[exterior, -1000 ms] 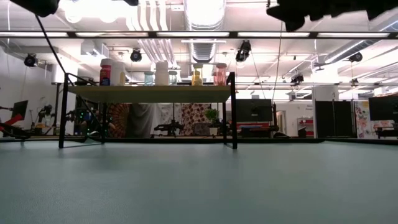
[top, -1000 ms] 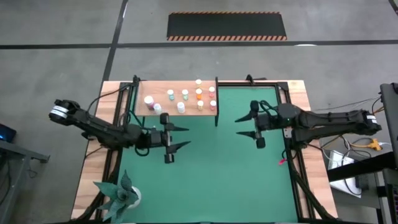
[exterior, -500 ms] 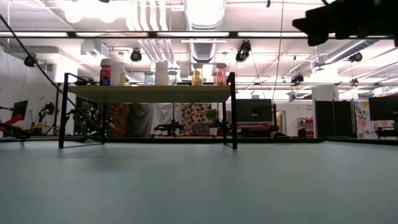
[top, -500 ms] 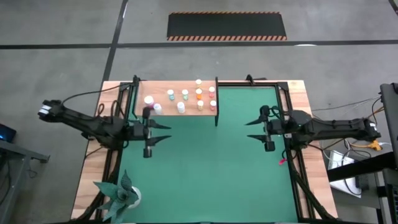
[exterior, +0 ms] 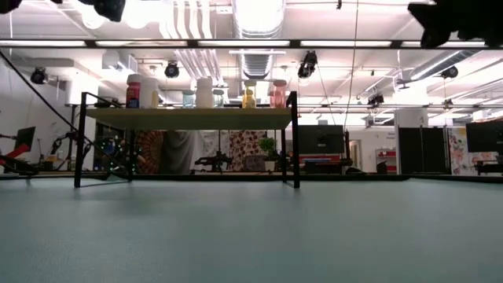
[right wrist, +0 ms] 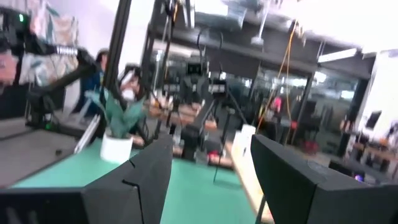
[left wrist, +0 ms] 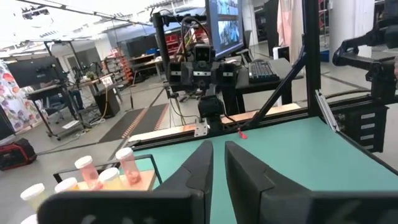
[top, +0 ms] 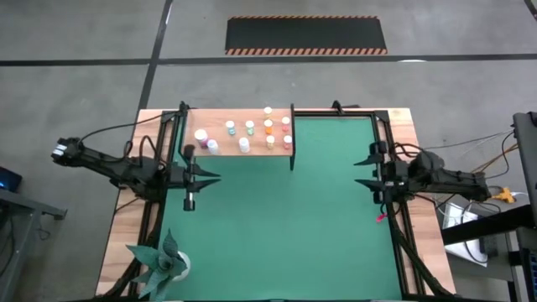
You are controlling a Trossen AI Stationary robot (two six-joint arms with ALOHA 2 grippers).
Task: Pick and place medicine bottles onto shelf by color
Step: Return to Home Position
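The shelf (top: pixel 220 117), a light-wood board on thin black posts, stands at the far left of the green mat (top: pixel 285 226). Several medicine bottles with white caps stand upright on it: pink ones (top: pixel 201 134) at its left and right (top: pixel 287 141) ends, pale ones (top: pixel 249 127) and orange ones (top: pixel 268 126) between. The low view shows them on the board (exterior: pixel 189 118). My left gripper (top: pixel 214 177) hovers shut near the mat's left edge, in front of the shelf, holding nothing. My right gripper (top: pixel 359 169) hovers open near the mat's right edge, nothing between its fingers.
A green-leaved paper plant (top: pixel 164 264) in a white pot stands at the near left corner. Black frame rails run along the mat's left and right sides (top: pixel 393 226). The wide middle of the mat lies between the two grippers.
My left gripper has drawn back toward the table's left edge and shut its fingers on nothing. My right gripper has drawn back toward the table's right edge, staying open. The bottles on the shelf have kept still.
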